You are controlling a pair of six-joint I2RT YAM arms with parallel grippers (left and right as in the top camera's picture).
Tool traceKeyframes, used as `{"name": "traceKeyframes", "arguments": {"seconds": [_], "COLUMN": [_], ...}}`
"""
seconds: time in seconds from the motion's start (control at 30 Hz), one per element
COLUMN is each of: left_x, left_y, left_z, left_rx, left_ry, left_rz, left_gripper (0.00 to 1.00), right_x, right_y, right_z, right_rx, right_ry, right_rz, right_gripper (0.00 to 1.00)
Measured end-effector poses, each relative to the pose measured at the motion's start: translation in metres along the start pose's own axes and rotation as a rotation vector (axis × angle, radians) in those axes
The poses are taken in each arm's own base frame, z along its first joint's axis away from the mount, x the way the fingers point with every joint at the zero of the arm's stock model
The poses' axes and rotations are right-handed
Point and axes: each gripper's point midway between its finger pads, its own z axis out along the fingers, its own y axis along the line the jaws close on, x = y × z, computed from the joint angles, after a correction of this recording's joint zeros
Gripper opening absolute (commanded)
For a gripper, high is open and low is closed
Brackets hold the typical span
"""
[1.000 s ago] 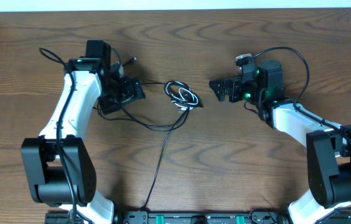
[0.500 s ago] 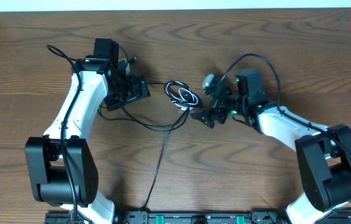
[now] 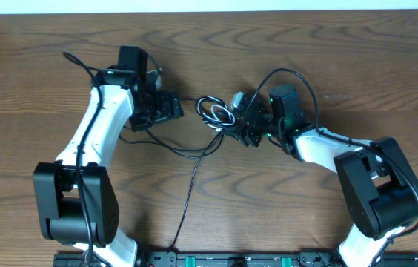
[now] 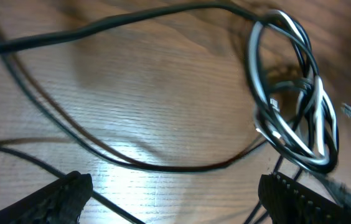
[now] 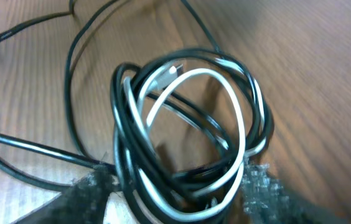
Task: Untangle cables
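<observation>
Right hand [image 5: 175,190]: fingers stood either side of the coil's near edge; grip could not be told.
Left hand [image 4: 182,199]: wide open, empty, near the coil.
Cables [image 5: 122,155]: one tight coil on the desk [image 3: 327,44], between the hands.
Progress: nothing separated; all untangling remained.
Views: right wrist showed white strand threaded through black loops; overhead, only a small knot.

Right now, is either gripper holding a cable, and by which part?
Left gripper holds nothing. Right gripper straddles the near edge of the cable coil; whether it grips cannot be told.
</observation>
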Motion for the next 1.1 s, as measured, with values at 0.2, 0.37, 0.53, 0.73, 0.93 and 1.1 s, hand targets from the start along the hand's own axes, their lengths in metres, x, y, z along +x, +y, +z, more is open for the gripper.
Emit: {"name": "traceKeyframes", "arguments": {"seconds": [0.2,0.37,0.53,0.73,0.93,1.1], "left_x": [0.008,0.012,0.021,0.023,0.022,0.023], "left_y": [-0.028,-0.036,-0.059,-0.082,-0.091,-0.090], "left_z": [0.007,0.009,-0.007,-0.060,-0.089,-0.089], "left_rx": [0.017,0.022,0.148,0.217,0.213,0.204], "left_ry": [0.000,0.007,0.003,-0.160,-0.274,-0.279], "left_rz": [0.158,0.191,0.347,0.623,0.798,0.864], "left_gripper": [0.90,0.90,0.90,0.90,0.90,0.87], "right_x": [0.000,-0.022,-0.028,-0.031,-0.042,-0.056], "right_y": [-0.001,-0.012,-0.018,-0.021,-0.012,0.006], "right_z": [0.008,0.005,-0.004,-0.024,-0.048,-0.064], "right_rx": [0.002,0.042,0.020,-0.085,-0.230,-0.354], "right_ry": [-0.019,-0.107,-0.151,-0.214,-0.305,-0.384], "right_rz": [-0.022,-0.002,0.075,0.118,0.092,0.005], "right_gripper": [0.01,0.02,0.05,0.08,0.09,0.12]}}
